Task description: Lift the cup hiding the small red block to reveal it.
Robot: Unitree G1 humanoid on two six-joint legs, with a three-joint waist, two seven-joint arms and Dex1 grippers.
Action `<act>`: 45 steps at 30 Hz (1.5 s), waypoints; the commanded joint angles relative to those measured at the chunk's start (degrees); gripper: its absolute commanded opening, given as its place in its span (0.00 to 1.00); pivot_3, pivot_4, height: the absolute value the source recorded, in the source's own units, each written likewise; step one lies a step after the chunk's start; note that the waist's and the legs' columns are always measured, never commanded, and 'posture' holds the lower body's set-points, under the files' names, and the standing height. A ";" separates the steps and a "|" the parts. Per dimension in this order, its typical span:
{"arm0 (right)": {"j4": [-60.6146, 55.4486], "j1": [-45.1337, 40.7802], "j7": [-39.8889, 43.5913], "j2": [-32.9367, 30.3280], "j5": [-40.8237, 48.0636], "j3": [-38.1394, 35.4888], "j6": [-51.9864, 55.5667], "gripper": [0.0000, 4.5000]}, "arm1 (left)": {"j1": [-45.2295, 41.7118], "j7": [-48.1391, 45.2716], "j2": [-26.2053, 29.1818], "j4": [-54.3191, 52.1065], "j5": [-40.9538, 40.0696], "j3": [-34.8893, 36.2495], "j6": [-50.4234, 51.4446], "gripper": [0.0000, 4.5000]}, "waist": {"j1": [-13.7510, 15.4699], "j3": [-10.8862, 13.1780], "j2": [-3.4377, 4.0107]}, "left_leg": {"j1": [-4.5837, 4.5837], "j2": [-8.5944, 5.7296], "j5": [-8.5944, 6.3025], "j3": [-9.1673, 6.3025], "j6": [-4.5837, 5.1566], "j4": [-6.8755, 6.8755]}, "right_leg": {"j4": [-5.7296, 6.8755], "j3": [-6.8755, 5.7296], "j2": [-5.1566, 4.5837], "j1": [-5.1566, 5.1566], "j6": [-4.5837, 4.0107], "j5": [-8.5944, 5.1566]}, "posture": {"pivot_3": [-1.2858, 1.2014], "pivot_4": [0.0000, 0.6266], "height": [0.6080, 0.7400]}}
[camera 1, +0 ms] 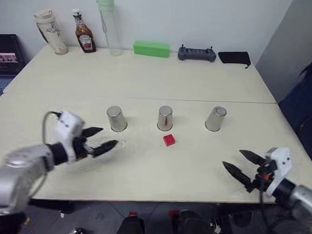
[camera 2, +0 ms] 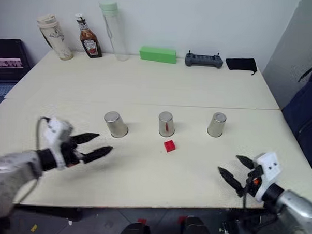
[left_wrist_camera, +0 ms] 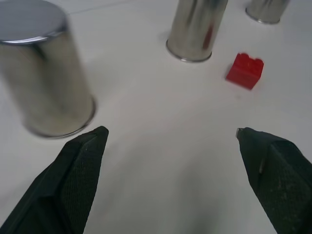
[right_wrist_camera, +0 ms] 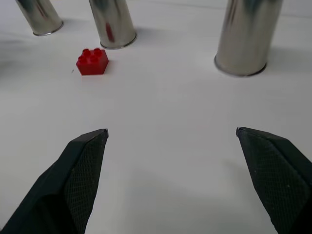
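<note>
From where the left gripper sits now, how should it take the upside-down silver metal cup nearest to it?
Grip the nearest silver metal cup across its smooth side wall, about mid-height, coming in level from the robot's side. It stands rim-down with its closed base up, so there is no lip to hook. The open left gripper looks wide enough to straddle it.

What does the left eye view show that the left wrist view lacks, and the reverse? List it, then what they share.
The left eye view adds the back row: ketchup bottle, clear bottle, green block, controller and black pouch. It also adds the open right tool.
The left wrist view adds the grainy texture of its fingers.
Both share the open left tool, the upside-down left cup, middle cup and right cup, and the uncovered red block.
</note>
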 commanded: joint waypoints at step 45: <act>-4.59 -6.97 -3.98 -5.92 15.54 -1.52 8.84 1.00 | -8.45 -8.36 4.91 3.73 -8.04 -3.52 5.52 1.00 | 0.42 0.16 -0.19 | -0.13 -0.01 -0.01 0.00 -0.02 0.03 | 0.02 0.02 -0.29 -0.04 0.07 -0.05 | 0.52 0.24 1.00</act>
